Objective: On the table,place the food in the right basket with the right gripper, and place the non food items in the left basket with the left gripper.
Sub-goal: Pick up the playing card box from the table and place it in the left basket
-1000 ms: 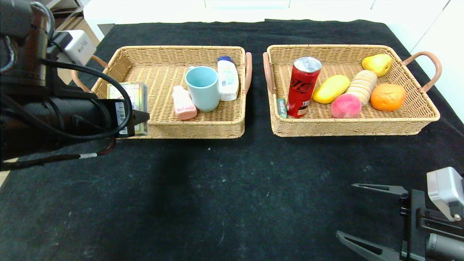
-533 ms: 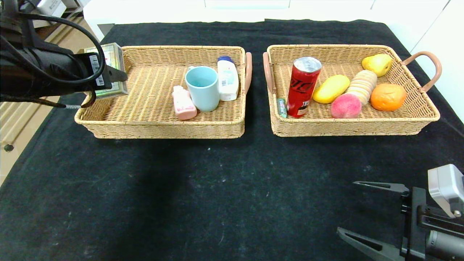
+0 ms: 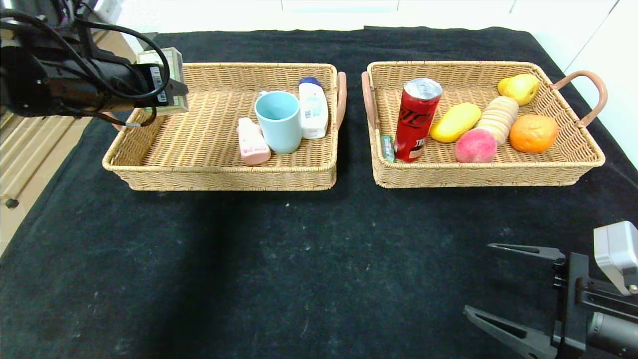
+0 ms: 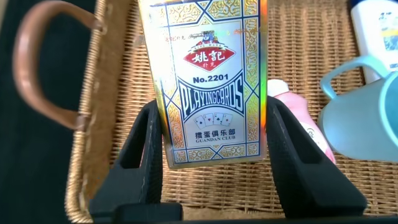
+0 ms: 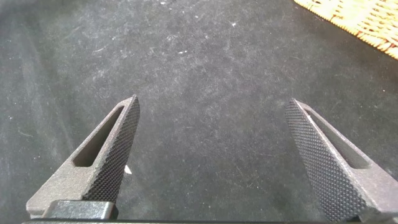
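From the head camera, two wicker baskets sit side by side on the black table [image 3: 309, 249]. The left gripper [image 3: 174, 94] hangs over the far left corner of the left basket [image 3: 219, 174], and the arm and its cables hide most of the playing-card box [image 3: 172, 60] it carries; only the box's top edge and one side show. That corner of the basket and its left handle are largely covered by the arm. Inside this basket are three things: one blue cup [image 3: 279, 121], one pink bottle [image 3: 252, 142] lying just beside it, and one white bottle [image 3: 313, 108] lying against the cup's other side. The right basket [image 3: 488, 174] holds seven: one upright red can [image 3: 416, 119], a small green item [image 3: 387, 148] wedged between can and wall, too small to identify, one mango [image 3: 455, 122], one peach [image 3: 476, 145], one stack of biscuits [image 3: 498, 118], one orange [image 3: 533, 133] and one pear [image 3: 519, 88]. The right gripper [image 3: 518, 294] hovers low at the near right of the table, partly cut off by the frame edge.

The left wrist camera shows the card box [image 4: 211, 81] clamped between the two black fingers [image 4: 146, 155], its top cut off, above the basket floor [image 4: 93, 180]. The pink bottle [image 4: 305, 124] is half hidden behind a finger; the cup [image 4: 367, 106] and white bottle [image 4: 376, 31] are cropped.

The right wrist camera shows the right gripper [image 5: 211, 158] spread wide with nothing between its fingers [image 5: 115, 149], over bare cloth [image 5: 205, 74]; a corner of a basket [image 5: 357, 18] pokes in.
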You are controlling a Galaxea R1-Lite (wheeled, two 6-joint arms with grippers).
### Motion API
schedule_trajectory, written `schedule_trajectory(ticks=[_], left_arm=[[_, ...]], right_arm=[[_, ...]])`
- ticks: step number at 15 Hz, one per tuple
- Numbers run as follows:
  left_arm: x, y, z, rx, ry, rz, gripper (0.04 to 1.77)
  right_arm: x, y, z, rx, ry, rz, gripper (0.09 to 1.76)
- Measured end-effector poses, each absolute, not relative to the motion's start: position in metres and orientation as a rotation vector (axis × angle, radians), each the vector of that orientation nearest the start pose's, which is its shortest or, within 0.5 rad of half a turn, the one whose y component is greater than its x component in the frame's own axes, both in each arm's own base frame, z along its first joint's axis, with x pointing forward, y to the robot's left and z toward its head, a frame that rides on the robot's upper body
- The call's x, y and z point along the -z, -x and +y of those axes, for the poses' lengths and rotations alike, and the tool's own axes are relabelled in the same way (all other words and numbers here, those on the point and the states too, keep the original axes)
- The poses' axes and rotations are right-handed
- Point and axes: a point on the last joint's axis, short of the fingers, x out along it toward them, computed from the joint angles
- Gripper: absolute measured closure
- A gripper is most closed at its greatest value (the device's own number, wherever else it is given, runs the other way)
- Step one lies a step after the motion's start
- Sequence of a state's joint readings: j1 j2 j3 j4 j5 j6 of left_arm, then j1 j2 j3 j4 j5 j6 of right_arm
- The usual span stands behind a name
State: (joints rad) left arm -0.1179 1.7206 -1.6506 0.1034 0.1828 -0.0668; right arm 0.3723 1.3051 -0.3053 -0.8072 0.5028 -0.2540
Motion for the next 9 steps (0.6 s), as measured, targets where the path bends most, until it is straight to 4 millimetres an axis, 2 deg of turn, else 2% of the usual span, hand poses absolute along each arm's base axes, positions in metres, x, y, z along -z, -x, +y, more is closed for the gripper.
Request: schedule_trajectory(ticks=[6,9], left_arm=[[-0.303,-0.361,-0.039,-0.074,0.027,0.279,0.8],[-0.292,-0.369,-0.041,-0.078,0.02,0.307,0.8]], right_arm=[[-0.165,-0.162,0.074,-0.887,0.224,0.085,0.14],[-0.164,-0.162,0.074,-0.884,0.224,0.087,0.14]])
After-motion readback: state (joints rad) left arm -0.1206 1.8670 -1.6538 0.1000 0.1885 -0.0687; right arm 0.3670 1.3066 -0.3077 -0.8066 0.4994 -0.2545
